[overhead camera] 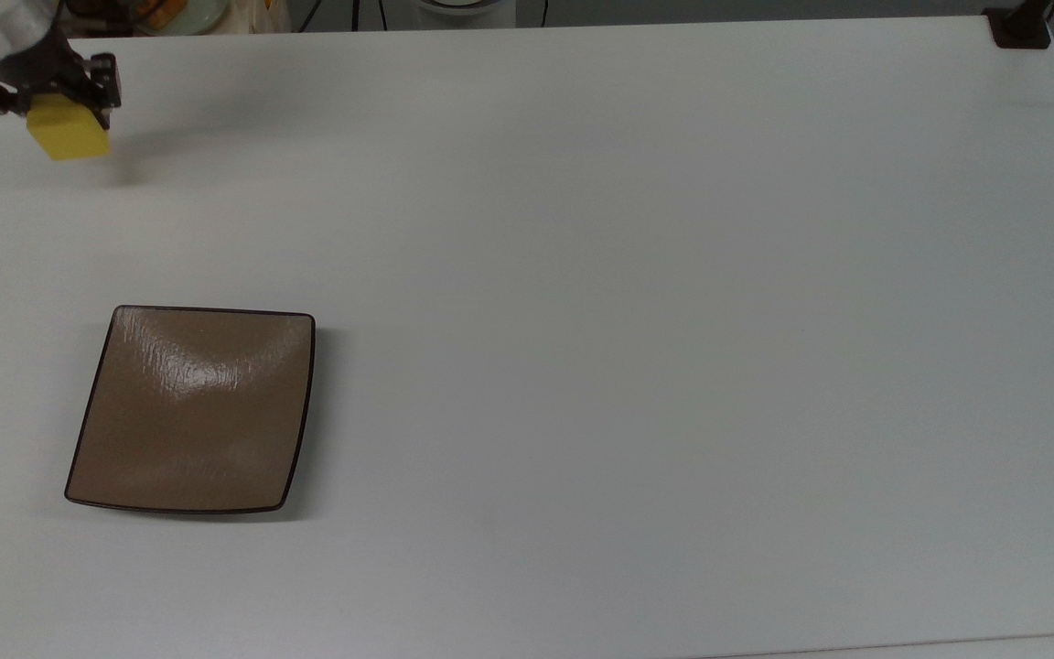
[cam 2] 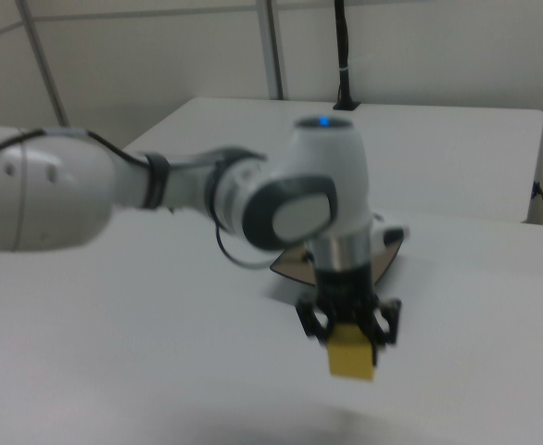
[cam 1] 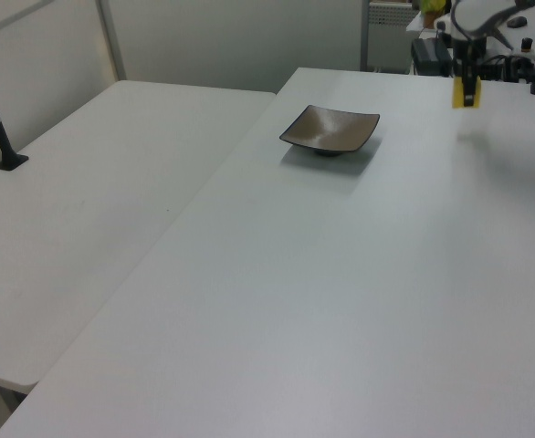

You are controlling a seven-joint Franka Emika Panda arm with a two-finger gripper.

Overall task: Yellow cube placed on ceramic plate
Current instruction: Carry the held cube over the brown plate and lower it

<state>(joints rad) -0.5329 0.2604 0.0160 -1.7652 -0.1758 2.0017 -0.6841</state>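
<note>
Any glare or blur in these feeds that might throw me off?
Top view: bright glare patch on the plate; soft shadow on the table beside the lifted cube. Right view: arm motion-blurred, the hand and cube too. Left view: even light, the plate's faint shadow toward the camera.

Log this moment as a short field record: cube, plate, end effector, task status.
cube: yellow cube held in the end effector, lifted clear of the table, shadow below it
plate: brown ceramic plate bare
end effector: shut on the cube, near the top view's upper left corner
task status: cube not yet on plate
</note>
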